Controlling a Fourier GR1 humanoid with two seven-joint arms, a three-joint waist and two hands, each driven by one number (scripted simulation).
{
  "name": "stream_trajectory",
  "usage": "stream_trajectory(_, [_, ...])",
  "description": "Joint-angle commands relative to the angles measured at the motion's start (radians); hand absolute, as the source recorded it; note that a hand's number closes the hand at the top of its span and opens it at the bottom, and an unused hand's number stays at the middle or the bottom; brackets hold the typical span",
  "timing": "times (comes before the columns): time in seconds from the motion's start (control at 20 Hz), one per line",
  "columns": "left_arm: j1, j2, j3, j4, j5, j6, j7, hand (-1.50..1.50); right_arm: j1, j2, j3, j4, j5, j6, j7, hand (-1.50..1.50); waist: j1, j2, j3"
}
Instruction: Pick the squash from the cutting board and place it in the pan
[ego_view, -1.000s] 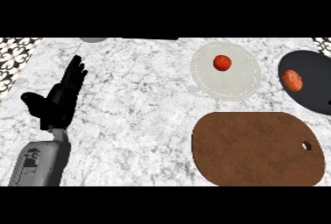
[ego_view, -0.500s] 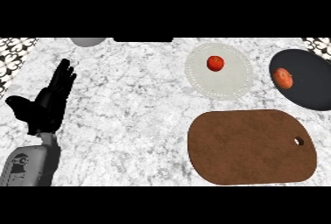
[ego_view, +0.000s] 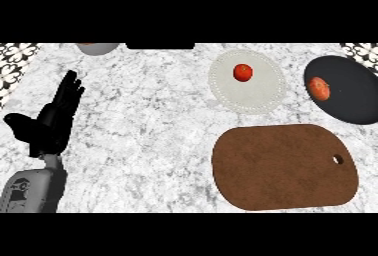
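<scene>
- The left hand (ego_view: 52, 122) shows at the left of the frame, fingers straight and pointing up the picture, thumb spread toward the left edge. It has hold of nothing and touches no object; this reads as a resting pose, not a reach.
- Its grey forearm (ego_view: 33, 190) comes in from the lower left corner and is cut off by the frame's lower edge.
- The right hand appears nowhere in the view, so nothing can be said of it.
- The marbled table (ego_view: 148, 130) spreads bare between the hand and the things on the right side.
- The brown cutting board (ego_view: 284, 167) lies at the lower right, well apart from the hand, with a small hanging hole near its right edge. Nothing rests on it.
- Above it, in the upper middle-right, is a white plate (ego_view: 258, 95) with a beaded rim, carrying a small red round item (ego_view: 243, 72), likely a distractor since the task does not name it.
- The dark pan (ego_view: 347, 97) sits at the upper right, partly cut by the right edge; no handle is visible.
- Inside the pan, toward its left side, lies an orange-red piece, the squash (ego_view: 319, 88) by my judgement, though its shape is too small to make out well. With the board bare and this piece in the pan, the placing looks already done.
- At the top edge a grey bowl (ego_view: 97, 48) and a dark flat object (ego_view: 160, 46) are both cut off; what they are is hard to tell.
</scene>
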Motion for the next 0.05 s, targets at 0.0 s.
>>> stream_trajectory(0.0, [0.051, -0.018, -0.032, -0.086, -0.015, 0.01, 0.029, 0.0, 0.058, 0.007, 0.018, -0.02, -0.019, 0.122, -0.135, -1.5, 0.006, -0.003, 0.0])
